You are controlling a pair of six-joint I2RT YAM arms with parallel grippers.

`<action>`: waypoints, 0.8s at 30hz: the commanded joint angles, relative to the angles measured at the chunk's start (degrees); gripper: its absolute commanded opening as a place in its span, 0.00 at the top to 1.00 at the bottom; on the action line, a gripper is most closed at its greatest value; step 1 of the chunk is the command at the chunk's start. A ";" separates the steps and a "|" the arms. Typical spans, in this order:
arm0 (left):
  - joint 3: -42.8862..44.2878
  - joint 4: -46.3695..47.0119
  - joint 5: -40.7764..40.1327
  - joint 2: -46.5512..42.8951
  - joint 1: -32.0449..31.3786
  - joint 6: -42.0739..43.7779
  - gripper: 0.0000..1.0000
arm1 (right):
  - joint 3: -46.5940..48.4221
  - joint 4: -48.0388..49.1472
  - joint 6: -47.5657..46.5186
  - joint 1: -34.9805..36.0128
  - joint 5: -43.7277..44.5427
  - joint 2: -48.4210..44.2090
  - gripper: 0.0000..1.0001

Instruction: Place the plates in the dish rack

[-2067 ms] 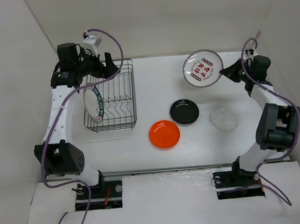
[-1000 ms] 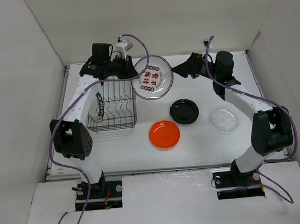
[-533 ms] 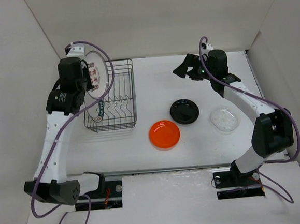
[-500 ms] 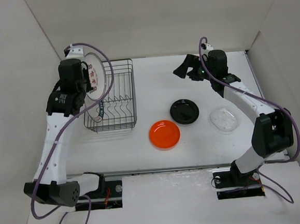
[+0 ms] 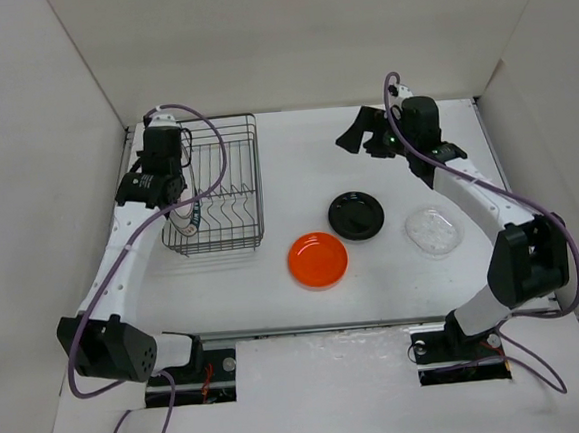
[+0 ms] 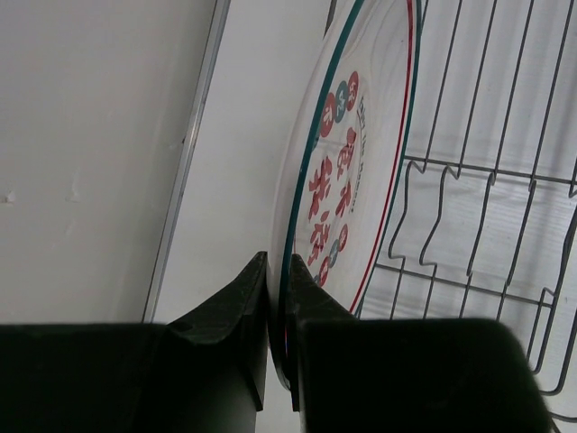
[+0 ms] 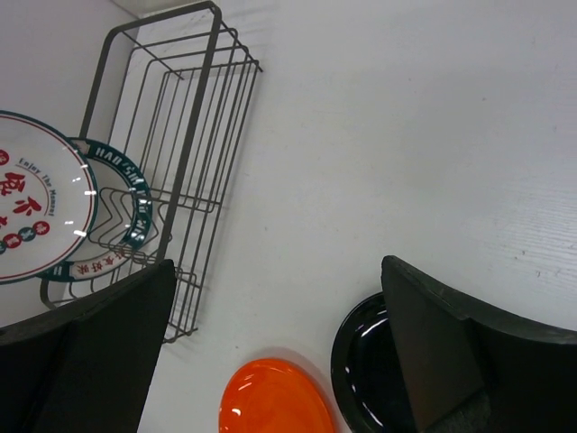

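My left gripper [image 6: 278, 302] is shut on the rim of the white plate with red marks [image 6: 347, 171], which it holds upright and edge-on at the left end of the dish rack [image 5: 229, 186]. In the right wrist view that plate [image 7: 36, 212] stands just left of the white plate with a dark patterned rim [image 7: 131, 212], which is upright in the rack [image 7: 180, 117]. The orange plate [image 5: 318, 259], black plate [image 5: 357, 215] and clear plate [image 5: 431, 231] lie flat on the table. My right gripper [image 5: 356, 136] hangs open above the table, right of the rack, holding nothing.
White walls close in the table on the left, back and right. The left wall runs close beside the rack and my left arm [image 5: 122, 260]. The rack's prongs [image 6: 478, 225] to the right of the two upright plates hold nothing.
A second ago the red-marked plate was between both grippers over mid-table. The left gripper has since carried it left and lowered it into the rack's left end. The right gripper has opened.
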 commanded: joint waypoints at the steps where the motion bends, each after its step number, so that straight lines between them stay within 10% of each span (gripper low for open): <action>1: -0.37 5.84 -3.05 -0.87 -0.03 -1.20 1.00 | 0.49 0.84 -1.16 -0.96 0.72 -3.17 0.00; 19: -7.31 8.13 -1.73 3.17 -1.08 -1.73 1.00 | -6.38 -7.41 -15.56 -9.23 -0.77 -5.46 0.02; 24: -8.54 7.60 1.16 3.17 -1.08 -1.73 0.70 | -7.52 -9.96 -16.80 -8.61 -1.82 -0.89 0.11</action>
